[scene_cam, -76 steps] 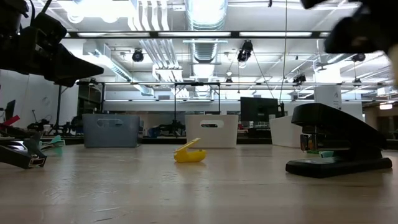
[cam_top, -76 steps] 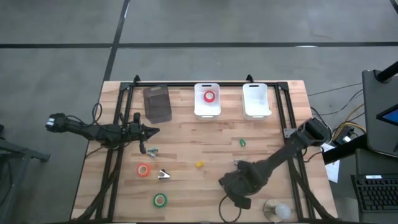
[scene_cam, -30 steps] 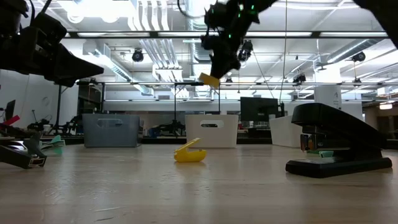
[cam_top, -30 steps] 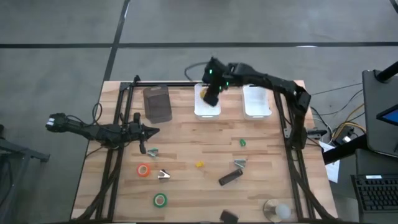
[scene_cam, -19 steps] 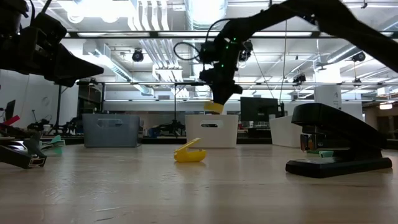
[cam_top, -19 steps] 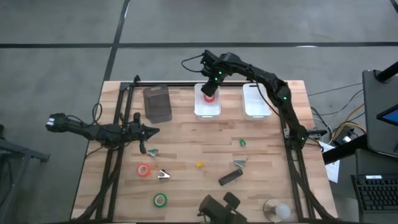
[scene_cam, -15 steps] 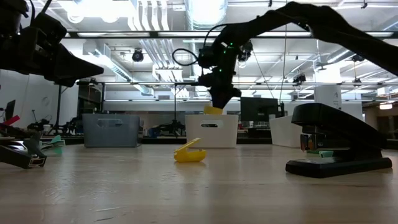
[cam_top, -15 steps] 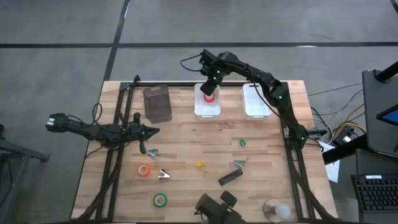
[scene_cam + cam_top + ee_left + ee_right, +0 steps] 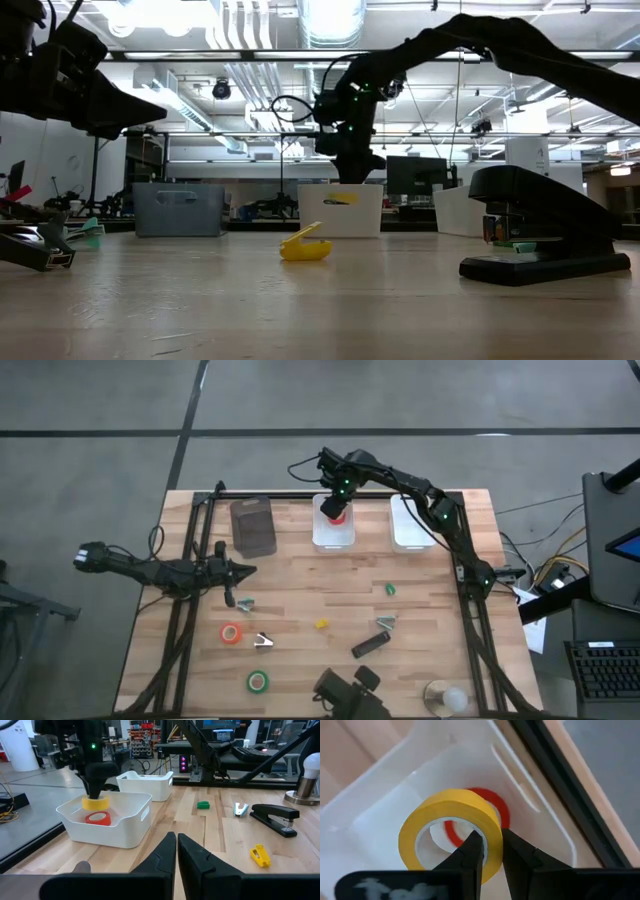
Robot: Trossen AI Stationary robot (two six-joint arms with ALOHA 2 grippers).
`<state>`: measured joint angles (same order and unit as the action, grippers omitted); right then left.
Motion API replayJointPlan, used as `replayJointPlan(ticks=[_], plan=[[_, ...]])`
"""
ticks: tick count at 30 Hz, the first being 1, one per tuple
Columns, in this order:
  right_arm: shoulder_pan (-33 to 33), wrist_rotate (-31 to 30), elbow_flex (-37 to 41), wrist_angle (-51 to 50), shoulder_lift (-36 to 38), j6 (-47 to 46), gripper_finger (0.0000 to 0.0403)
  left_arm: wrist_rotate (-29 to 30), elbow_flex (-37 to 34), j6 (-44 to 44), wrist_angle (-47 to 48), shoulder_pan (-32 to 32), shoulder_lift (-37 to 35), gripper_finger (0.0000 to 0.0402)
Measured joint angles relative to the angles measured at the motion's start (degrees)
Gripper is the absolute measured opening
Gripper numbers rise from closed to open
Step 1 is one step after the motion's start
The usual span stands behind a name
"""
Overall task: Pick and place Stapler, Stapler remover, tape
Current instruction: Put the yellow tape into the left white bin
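Note:
My right gripper [image 9: 337, 506] reaches down into the middle white bin [image 9: 320, 540], shut on a yellow tape roll [image 9: 450, 827]. A red roll [image 9: 497, 805] lies flat on the bin floor under it. The black stapler [image 9: 369, 645] lies on the wood near the table's right front. An orange-red roll [image 9: 231, 633] and a green roll [image 9: 258, 681] lie flat at the left front. Silvery staple removers [image 9: 263, 642] [image 9: 385, 622] rest nearby. My left gripper [image 9: 248, 570], shut, waits over the table's left side. My right gripper pinches the yellow roll's wall [image 9: 491, 837], one finger [image 9: 472, 847] inside the ring's hole and one outside. It comes from above, pointing down. The roll hangs roughly level inside the bin [image 9: 95, 802], just over the red roll; whether they touch, I cannot tell.
A dark grey bin [image 9: 253, 526] stands left of the middle bin and a second white bin [image 9: 412, 521] right of it. A small green bit [image 9: 391, 589] and a yellow bit [image 9: 320, 624] lie mid-table. A dark object [image 9: 348, 693] and a lamp base [image 9: 446, 698] sit at the near edge.
My right gripper has come down from above the middle white bin into it, carrying the yellow roll, which now shows at rim level over the red roll. It has stayed shut on the roll.

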<state>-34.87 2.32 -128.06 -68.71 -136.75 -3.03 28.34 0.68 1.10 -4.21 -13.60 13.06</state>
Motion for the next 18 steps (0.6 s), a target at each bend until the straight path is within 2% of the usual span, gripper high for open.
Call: replayJointPlan(ticks=[12,18], plan=[[0.00,-0.54,2.02,1.67,0.00,0.22,0.0056,0.00,-0.01,0.00,0.00,0.00,0.00,0.0021],[-0.05,-0.75,2.04,2.71,0.00,0.24,0.0097,0.00,0.00,0.00,0.00,0.00,-0.01,0.0021]])
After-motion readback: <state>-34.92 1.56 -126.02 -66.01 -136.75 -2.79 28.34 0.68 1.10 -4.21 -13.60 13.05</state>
